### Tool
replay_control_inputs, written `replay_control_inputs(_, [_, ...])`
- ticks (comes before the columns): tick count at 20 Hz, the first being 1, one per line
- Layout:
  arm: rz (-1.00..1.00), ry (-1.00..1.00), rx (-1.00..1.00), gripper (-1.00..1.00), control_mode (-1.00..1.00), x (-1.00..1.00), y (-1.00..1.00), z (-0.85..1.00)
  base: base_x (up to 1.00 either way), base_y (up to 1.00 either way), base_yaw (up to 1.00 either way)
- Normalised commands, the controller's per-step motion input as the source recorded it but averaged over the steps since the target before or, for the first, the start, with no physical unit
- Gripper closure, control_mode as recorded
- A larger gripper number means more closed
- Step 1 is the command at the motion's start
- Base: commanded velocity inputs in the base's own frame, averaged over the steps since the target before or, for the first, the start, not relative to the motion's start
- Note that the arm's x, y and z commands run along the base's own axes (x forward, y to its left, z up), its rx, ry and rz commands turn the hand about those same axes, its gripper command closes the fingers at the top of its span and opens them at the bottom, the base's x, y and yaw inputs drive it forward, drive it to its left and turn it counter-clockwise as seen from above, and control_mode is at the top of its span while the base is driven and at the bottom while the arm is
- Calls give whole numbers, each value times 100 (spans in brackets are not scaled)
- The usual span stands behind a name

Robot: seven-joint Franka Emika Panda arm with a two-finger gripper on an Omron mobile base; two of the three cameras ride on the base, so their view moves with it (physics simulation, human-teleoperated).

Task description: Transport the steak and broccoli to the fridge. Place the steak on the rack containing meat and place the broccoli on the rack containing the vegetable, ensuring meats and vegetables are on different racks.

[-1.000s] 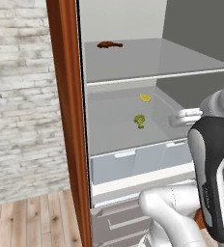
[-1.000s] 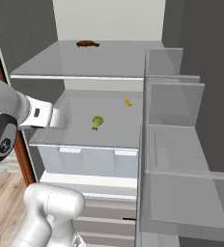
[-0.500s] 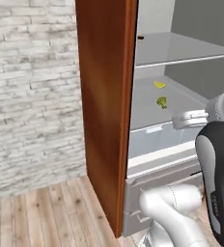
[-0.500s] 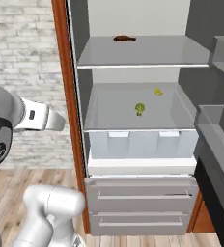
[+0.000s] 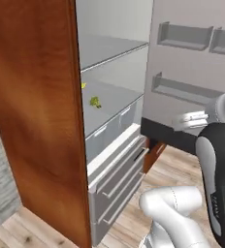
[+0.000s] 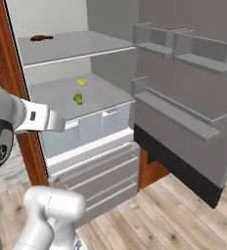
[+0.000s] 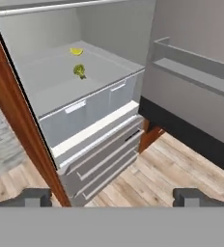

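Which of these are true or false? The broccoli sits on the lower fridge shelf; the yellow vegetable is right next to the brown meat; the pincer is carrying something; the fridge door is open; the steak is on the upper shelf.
1. The broccoli sits on the lower shelf of the fridge. True.
2. The yellow vegetable lies right next to the brown meat. False: the meat is on the upper shelf, while the yellow vegetable is one shelf down, near the broccoli.
3. The pincer is carrying something. False: its fingertips are spread with nothing between them.
4. The fridge door is open. True.
5. The steak lies on the upper shelf. True: the brown meat is the one thing seen there.
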Motion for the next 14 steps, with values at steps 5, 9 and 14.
replay_control_inputs(5, [0, 0, 0, -100, 100, 0, 0, 0, 0, 23, -99])
replay_control_inputs(9, [0, 0, 0, -100, 100, 0, 0, 0, 0, 31, -96])
replay_control_inputs(14, [0, 0, 0, -100, 100, 0, 0, 0, -1, 46, -89])
